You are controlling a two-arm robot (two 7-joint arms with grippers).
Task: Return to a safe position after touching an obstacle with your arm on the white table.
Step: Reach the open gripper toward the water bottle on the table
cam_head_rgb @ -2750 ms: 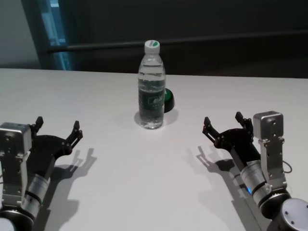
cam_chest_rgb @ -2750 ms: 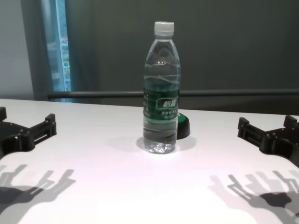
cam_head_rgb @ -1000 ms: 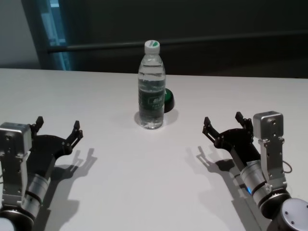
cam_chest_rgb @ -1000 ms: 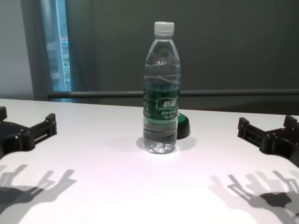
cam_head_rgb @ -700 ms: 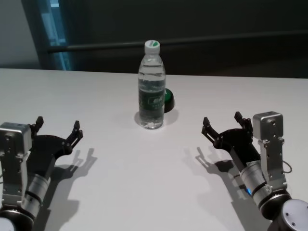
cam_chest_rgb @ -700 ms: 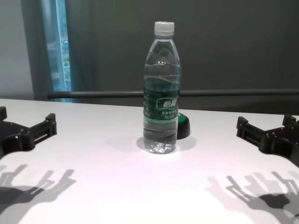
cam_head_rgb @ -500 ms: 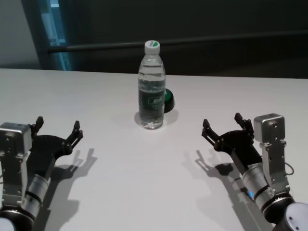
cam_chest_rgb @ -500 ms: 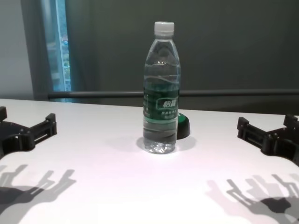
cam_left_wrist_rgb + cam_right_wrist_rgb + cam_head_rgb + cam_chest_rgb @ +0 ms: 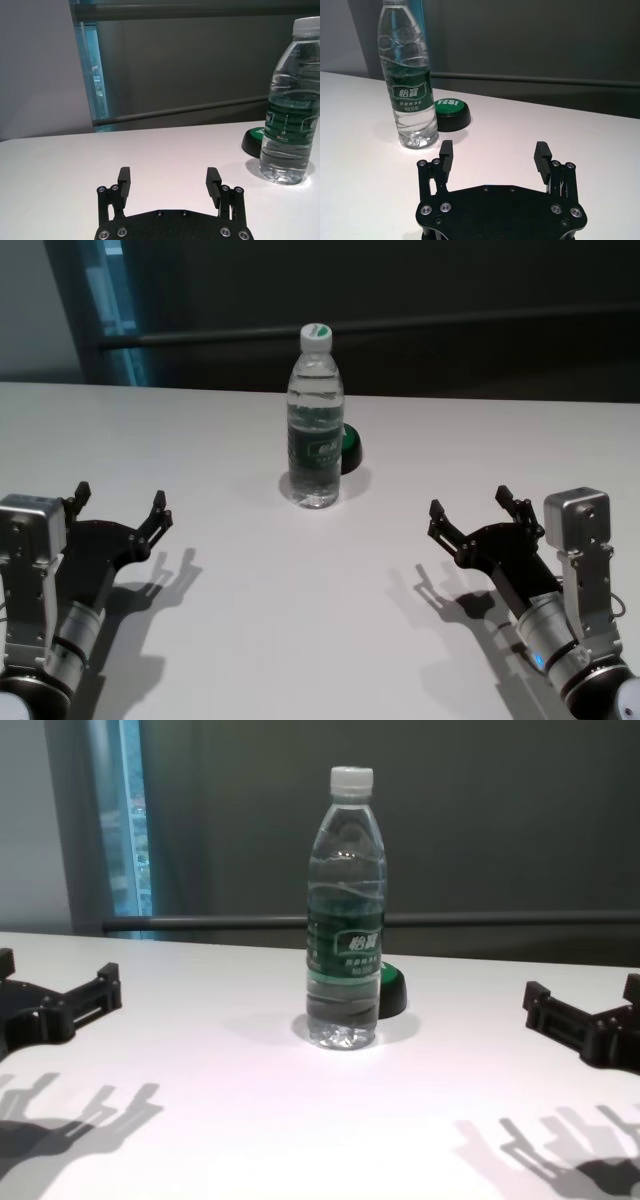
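Head view shows the tall clear plastic water bottle [image 9: 315, 420] upright on the white table [image 9: 250, 630], well apart from the spread, empty right gripper [image 9: 472, 513] and left gripper [image 9: 118, 505], likely for safe clearance.

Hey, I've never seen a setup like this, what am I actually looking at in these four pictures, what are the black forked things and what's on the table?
This is a two-armed robot at a white table. The black forked things are its claws. One picture comes from a camera on its head, one from its chest, and one from each wrist, looking out over that arm's own claw.

The left claw and the right claw both hover low over the near part of the table, one on each side, fingers spread open. Neither holds anything.

In the middle stands a clear water bottle, upright, with a white cap and a dark green label. Just behind it, on the robot's right, sits a low green button on a black base. Neither claw touches the bottle.
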